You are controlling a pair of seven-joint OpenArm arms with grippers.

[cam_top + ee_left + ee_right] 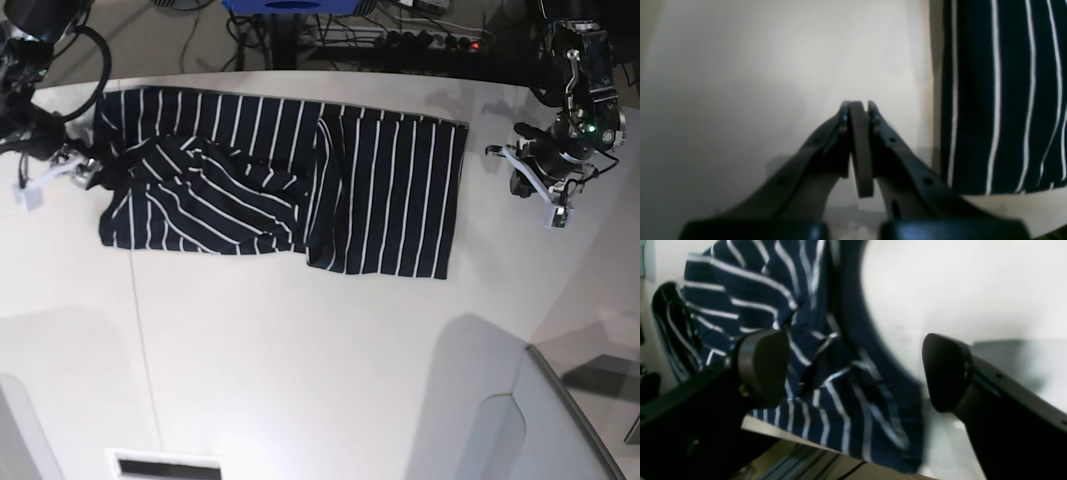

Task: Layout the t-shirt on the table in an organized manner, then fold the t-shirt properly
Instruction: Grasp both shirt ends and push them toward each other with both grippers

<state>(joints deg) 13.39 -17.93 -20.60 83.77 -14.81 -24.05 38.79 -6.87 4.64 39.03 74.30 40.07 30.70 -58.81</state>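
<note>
t-shirt (280, 180): One soft cloth shirt, dark navy, almost black, with thin white stripes. It lies on the table, up near the far edge, spread wide from side to side.
t-shirt shape: The half toward the left arm lies flat and smooth, like a neat block, and its stripes run straight. The half toward the right arm is bunched and wrinkled, with folds piled on each other and stripes going many ways.
table (300, 350): One big white top, smooth and not shiny. The far edge curves. One thin line (143, 330) runs from the far part toward the near edge. Soft gray shadows lie on it.
left gripper (858, 108): Black and hard, with two long fingers that have small round holes along them. The two tips are pressed together and nothing is caught between them. It sits over bare white table, just beside the flat, straight edge of the shirt but not touching it.
right gripper (857, 370): Black, with two fat, rounded pads at the tips. The pads are spread wide apart. One pad (761, 365) is in front of the crumpled cloth and the other pad (945, 371) is in front of the white table. The bunched end of the shirt shows in the gap. I cannot tell if a pad touches the cloth, because the picture is blurry.
arms: Two, one at each end of the shirt.
</note>
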